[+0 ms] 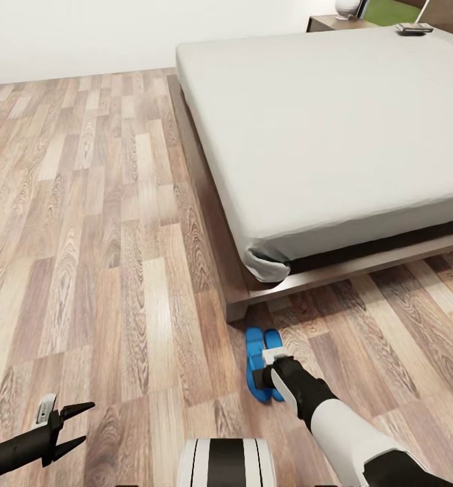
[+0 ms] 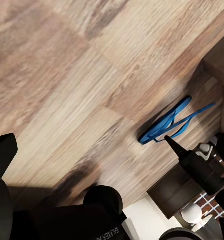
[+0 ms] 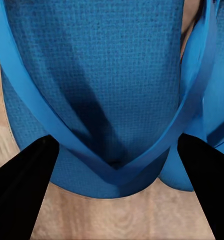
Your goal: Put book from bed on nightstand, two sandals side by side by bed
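Two bright blue sandals [image 1: 261, 365] lie side by side on the wood floor, just off the bed's near corner. My right gripper [image 1: 263, 374] hangs right over them, open. In the right wrist view its two dark fingers [image 3: 21, 175] straddle the strap of one sandal [image 3: 96, 75], and the other sandal [image 3: 221, 100] lies alongside. From the left wrist view, the pair [image 2: 167, 122] shows edge-on with the right gripper [image 2: 192, 161] above it. The book [image 1: 414, 28] rests on the far corner of the bed [image 1: 321, 122]. The nightstand [image 1: 329, 23] stands behind it. My left gripper [image 1: 86, 423] hovers open and empty.
The dark wood bed frame [image 1: 234, 304] juts out near the sandals. A white rounded object [image 1: 347, 7] sits on the nightstand. Bare plank floor [image 1: 84, 237] spreads to the left of the bed, up to a white wall [image 1: 84, 34].
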Available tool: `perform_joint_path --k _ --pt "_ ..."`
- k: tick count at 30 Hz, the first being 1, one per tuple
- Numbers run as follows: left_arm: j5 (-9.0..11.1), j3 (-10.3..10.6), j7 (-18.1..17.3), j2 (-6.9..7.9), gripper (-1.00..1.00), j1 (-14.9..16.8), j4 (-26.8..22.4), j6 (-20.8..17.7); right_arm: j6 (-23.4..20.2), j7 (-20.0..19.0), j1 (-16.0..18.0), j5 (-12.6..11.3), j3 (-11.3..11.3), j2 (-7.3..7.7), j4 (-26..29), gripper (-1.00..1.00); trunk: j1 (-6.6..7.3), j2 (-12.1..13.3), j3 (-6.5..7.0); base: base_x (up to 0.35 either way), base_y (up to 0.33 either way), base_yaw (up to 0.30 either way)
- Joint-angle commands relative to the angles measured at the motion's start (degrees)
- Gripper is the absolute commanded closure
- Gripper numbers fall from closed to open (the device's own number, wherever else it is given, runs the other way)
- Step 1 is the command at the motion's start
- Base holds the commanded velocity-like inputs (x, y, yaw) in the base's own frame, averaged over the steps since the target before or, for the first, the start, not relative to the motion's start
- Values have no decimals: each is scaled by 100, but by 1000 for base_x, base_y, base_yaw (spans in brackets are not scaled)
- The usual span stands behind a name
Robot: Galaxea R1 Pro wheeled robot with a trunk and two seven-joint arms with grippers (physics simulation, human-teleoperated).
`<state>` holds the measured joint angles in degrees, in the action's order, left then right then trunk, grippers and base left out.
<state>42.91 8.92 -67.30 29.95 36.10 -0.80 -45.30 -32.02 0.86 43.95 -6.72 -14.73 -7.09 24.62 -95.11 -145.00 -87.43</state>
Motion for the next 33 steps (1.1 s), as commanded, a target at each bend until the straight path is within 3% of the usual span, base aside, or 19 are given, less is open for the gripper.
perform_joint_path --k 1,17,33 --pt "44 48 -20 2 -100 2 1 -40 -24 19 11 -58 -39 6 7 100 1 -1 -3 0 0 0" --pt "43 48 -20 2 -100 2 1 -40 -27 3 48 -79 -39 -19 7 100 1 -1 -3 0 0 0" --pt "51 48 -20 2 -100 2 1 -40 -32 2 52 -63 -39 -174 7 100 1 -1 -3 0 0 0"
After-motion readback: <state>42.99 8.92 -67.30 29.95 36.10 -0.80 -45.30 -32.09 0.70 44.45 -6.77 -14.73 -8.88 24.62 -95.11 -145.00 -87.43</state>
